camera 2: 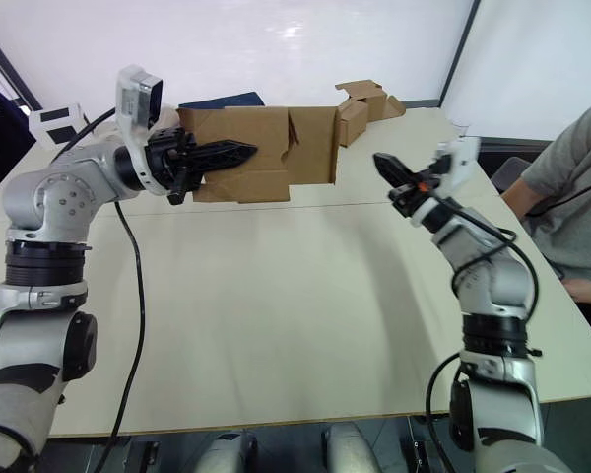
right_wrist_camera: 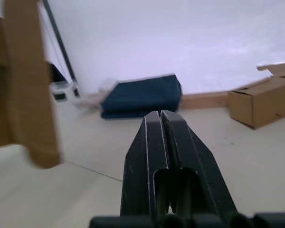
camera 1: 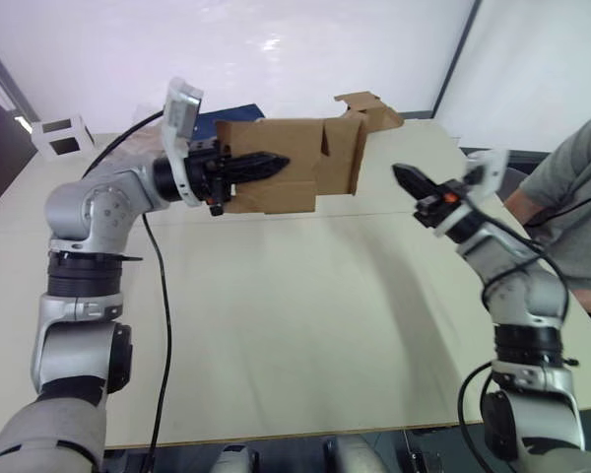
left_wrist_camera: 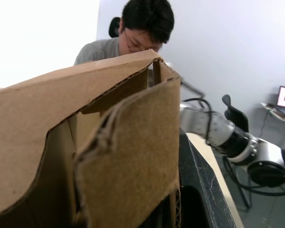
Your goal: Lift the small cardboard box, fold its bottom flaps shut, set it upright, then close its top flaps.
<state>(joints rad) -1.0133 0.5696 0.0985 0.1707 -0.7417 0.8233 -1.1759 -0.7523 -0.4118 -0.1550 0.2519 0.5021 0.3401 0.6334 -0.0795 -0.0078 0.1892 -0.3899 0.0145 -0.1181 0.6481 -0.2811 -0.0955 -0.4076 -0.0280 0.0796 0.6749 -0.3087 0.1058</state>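
Cardboard box (camera 1: 291, 163) hangs above the tabletop (camera 1: 305, 315), clamped in the left pincer (camera 1: 266, 164). Beside the box, apart, the right pincer (camera 1: 406, 178) is closed, empty. Left wrist view reveals a person (left_wrist_camera: 142, 28) behind the box.

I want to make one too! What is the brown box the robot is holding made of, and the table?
The small cardboard box, gripped by the left gripper, looks like plain brown corrugated cardboard: matte, with wavy ridges showing along its cut edges in the left wrist view. The table looks like smooth pale laminate, though that is uncertain.
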